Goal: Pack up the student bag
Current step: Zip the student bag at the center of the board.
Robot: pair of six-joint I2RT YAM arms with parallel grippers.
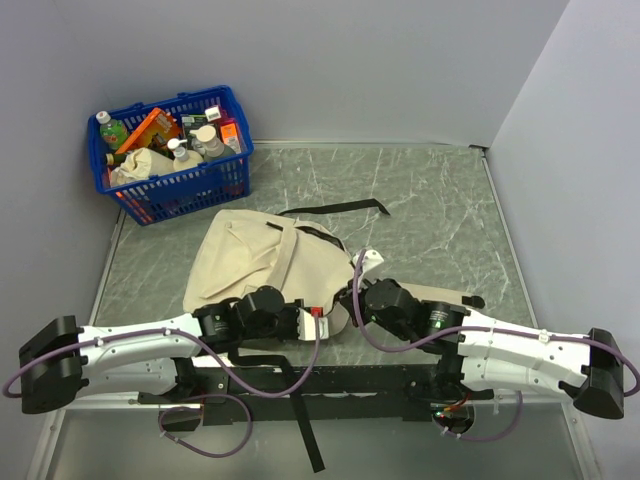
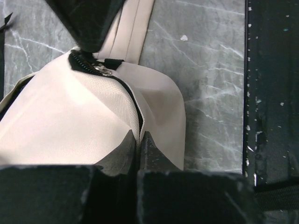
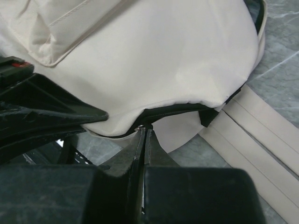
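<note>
Top external view showed the grey marbled table [image 1: 430, 200] carrying everything. The student bag [image 1: 260, 262], cream fabric and lying flat, spread out from the tips of both end effectors toward the far side, with its near edge right between them. A blue basket [image 1: 190, 185] full of bottles and packets [image 1: 185, 140] stood well beyond the left end effector [image 1: 316, 322], past the bag and off to its left.

In the left wrist view, the left end effector [image 2: 138, 135] had its jaws pressed together with no gap, pinching the bag's fabric where the dark zipper line ran down to the fingertips. The right end effector [image 3: 145, 129] was equally narrow, its jaws closed on the bag's dark-lined rim, and the cream body of the bag bulged away ahead of it. In the overhead view the two end effectors sat near each other, the right one [image 1: 358, 290] just beside the bag's near right corner.

A black strap [image 1: 340, 208] trailed on the table beyond the bag, far from both end effectors. A beige strap [image 2: 133, 28] ran away ahead of the left end effector. A small metal zipper slider [image 2: 103, 70] sat on the zipper line ahead and slightly left of the left fingertips.
</note>
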